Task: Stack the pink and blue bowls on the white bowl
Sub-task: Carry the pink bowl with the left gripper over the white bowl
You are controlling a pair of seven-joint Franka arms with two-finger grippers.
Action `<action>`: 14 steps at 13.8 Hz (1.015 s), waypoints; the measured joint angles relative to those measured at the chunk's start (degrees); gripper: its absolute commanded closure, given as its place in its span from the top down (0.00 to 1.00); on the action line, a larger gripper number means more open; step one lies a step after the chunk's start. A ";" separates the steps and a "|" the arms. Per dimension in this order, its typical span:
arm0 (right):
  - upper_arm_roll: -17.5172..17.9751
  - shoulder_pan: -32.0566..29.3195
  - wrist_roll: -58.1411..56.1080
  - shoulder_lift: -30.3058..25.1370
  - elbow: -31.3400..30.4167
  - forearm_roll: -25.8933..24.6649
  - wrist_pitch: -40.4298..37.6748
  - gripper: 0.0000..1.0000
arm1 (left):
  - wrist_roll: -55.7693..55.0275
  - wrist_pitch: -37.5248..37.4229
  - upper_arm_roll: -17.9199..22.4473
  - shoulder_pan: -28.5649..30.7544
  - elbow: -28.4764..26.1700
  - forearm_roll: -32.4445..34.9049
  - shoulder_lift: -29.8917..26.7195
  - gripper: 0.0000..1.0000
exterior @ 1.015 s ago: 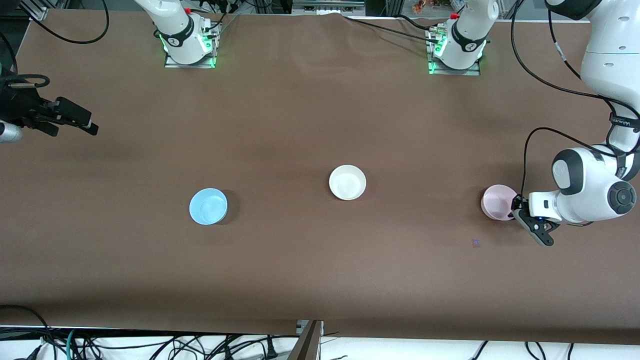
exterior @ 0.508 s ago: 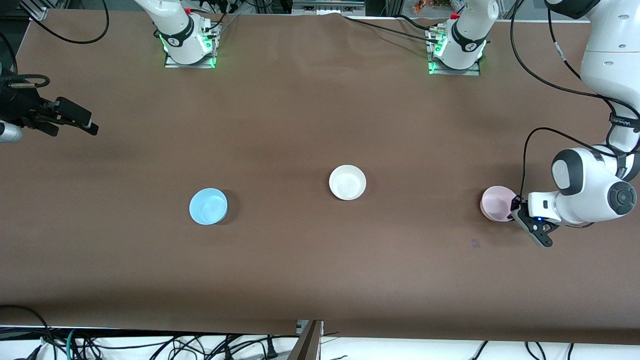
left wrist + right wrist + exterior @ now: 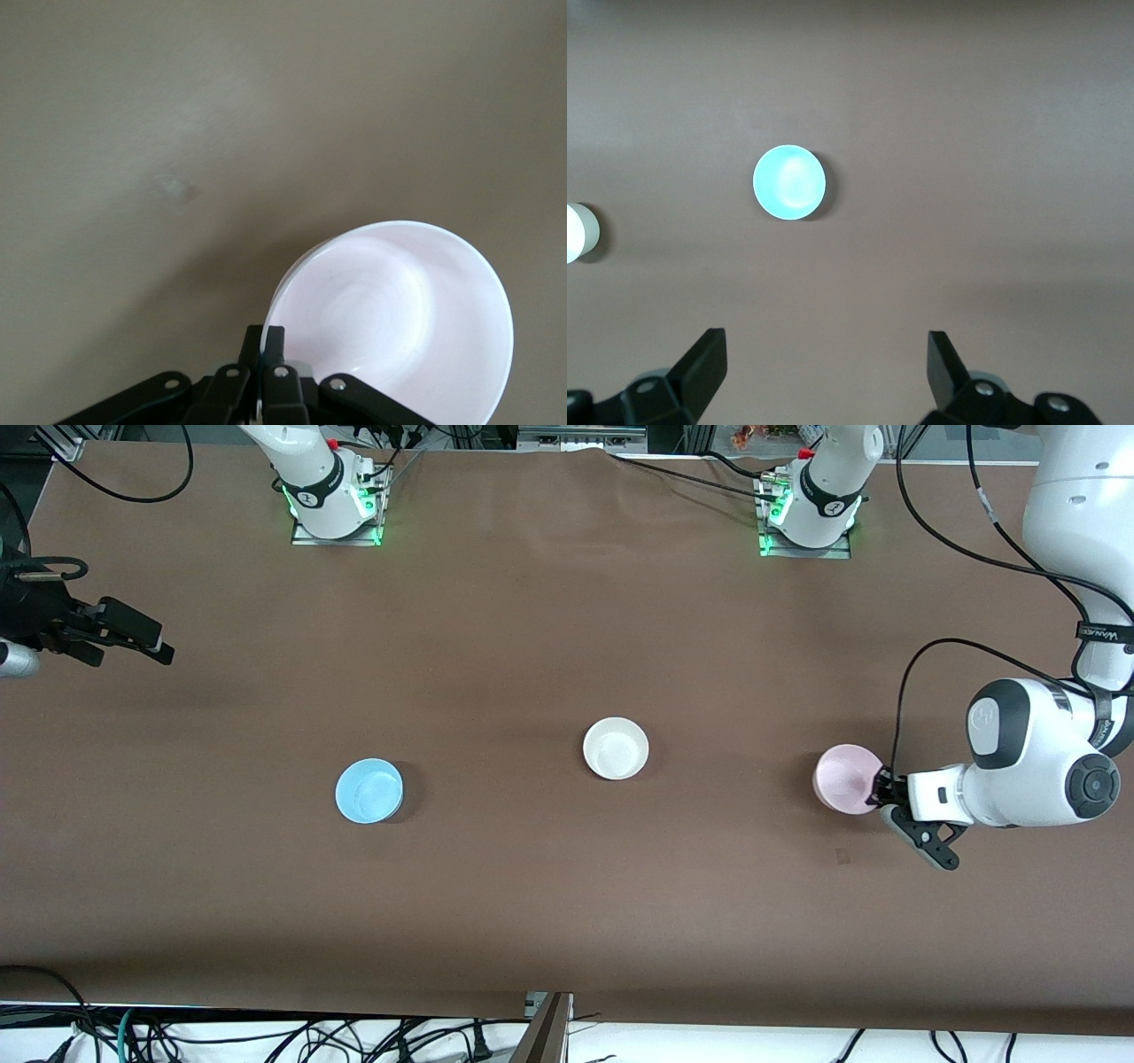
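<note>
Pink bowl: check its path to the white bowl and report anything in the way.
Nothing visible. The left claw is shut on the pink bowl rim; only bare brown table lies between it and the white bowl.

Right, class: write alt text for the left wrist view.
The left end effector, shut, pinches the rim of a pale pink round plastic bowl above a plain brown table.

No legible text or labels.
</note>
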 measured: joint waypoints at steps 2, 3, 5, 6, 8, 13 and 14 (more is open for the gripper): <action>-0.10 -0.01 0.00 -0.05 0.07 -0.15 0.00 1.00 | -10.72 -1.66 -4.39 -0.27 0.98 -0.01 -0.12 0.00; -0.13 -0.01 0.00 -0.09 0.28 -0.74 -0.03 1.00 | -15.79 -1.82 -6.47 -0.54 0.96 -0.01 -0.10 0.00; -0.01 0.01 -0.01 -0.21 0.64 -3.47 -0.34 1.00 | -25.82 -1.99 -9.17 -2.62 0.95 -0.02 -0.09 0.00; 0.16 0.02 -0.01 -0.22 0.77 -4.77 -0.65 1.00 | -30.90 -1.99 -9.49 -4.77 0.94 -0.02 -0.06 0.00; 0.49 0.04 -0.01 -0.22 0.83 -6.09 -1.10 1.00 | -40.56 -1.82 -9.63 -9.71 0.90 -0.02 0.40 0.00; 0.54 0.05 -0.04 -0.22 0.85 -6.73 -1.27 1.00 | -56.93 5.44 -9.26 -20.36 0.81 -0.02 2.52 0.00; 0.54 0.05 -0.06 -0.22 0.86 -6.75 -1.27 1.00 | -58.38 6.37 -8.62 -21.90 0.77 0.04 3.12 0.00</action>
